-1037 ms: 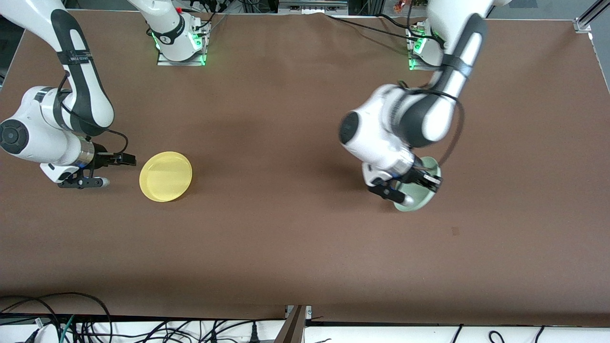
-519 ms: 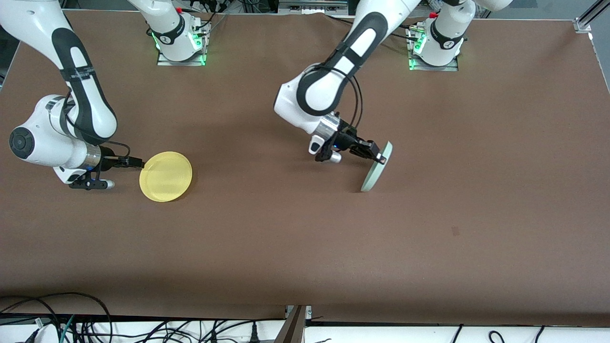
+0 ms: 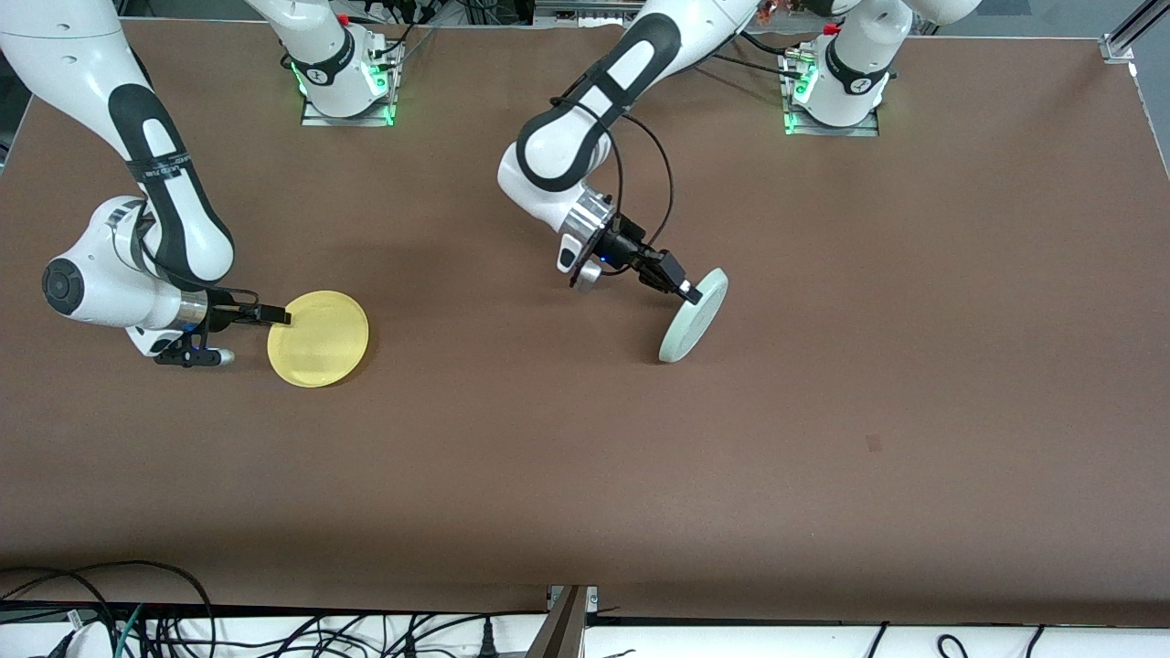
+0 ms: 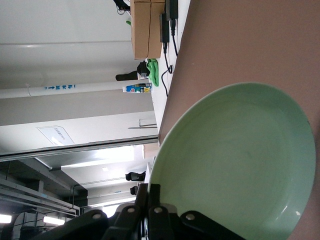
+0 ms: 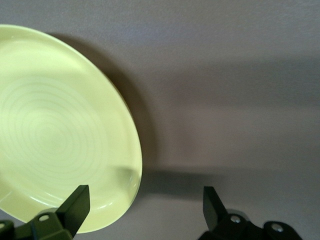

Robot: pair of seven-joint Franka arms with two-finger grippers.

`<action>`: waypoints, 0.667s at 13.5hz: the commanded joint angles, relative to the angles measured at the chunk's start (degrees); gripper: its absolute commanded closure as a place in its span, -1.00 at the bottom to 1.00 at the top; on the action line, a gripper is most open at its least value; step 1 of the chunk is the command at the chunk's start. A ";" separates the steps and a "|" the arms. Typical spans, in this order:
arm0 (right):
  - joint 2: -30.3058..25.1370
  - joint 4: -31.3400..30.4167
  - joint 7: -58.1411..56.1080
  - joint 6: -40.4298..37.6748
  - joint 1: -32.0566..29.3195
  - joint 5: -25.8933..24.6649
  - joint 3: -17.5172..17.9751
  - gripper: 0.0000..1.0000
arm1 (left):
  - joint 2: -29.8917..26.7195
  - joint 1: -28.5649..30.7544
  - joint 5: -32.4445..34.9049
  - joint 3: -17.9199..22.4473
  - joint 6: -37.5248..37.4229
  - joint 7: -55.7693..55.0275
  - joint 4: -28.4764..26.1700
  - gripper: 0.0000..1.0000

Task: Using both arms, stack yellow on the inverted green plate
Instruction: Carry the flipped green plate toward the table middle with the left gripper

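Pinching tilted green plate (image 3: 694,315) rim: left gripper (image 3: 687,291); right gripper (image 3: 260,334) spread wide at yellow plate (image 3: 318,338).

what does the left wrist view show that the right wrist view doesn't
Only the left wrist view shows the green plate, tilted up on edge, its rim pinched in the shut left gripper, with boxes and room fittings past the table's edge.

Only the right wrist view shows the yellow plate lying flat, its rim between the fingers of the open right gripper, not yet gripped.

Both show the brown table and one plate at that arm's own gripper.
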 commanded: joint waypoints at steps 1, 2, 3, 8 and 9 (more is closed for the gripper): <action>0.24 -0.43 -3.70 0.65 -1.00 2.09 0.41 -0.82 | 4.71 -2.09 2.85 1.76 -2.69 0.51 6.03 1.00; 0.15 -0.43 -3.70 0.48 -1.00 2.09 0.41 -0.39 | 4.97 -2.19 3.56 1.77 -2.78 0.43 6.03 1.00; 0.24 -0.43 -3.70 0.30 -1.00 2.09 0.41 -0.05 | 4.97 -2.19 3.56 1.77 -2.78 0.34 6.03 1.00; 0.33 -0.43 -3.88 0.04 -0.91 2.09 0.41 0.74 | 5.32 -4.47 2.78 1.51 -2.78 -0.01 5.77 0.19; 0.33 -0.43 -3.97 -0.05 -0.91 2.09 0.41 1.00 | 5.33 -4.65 2.60 1.42 -2.78 -0.97 5.51 0.15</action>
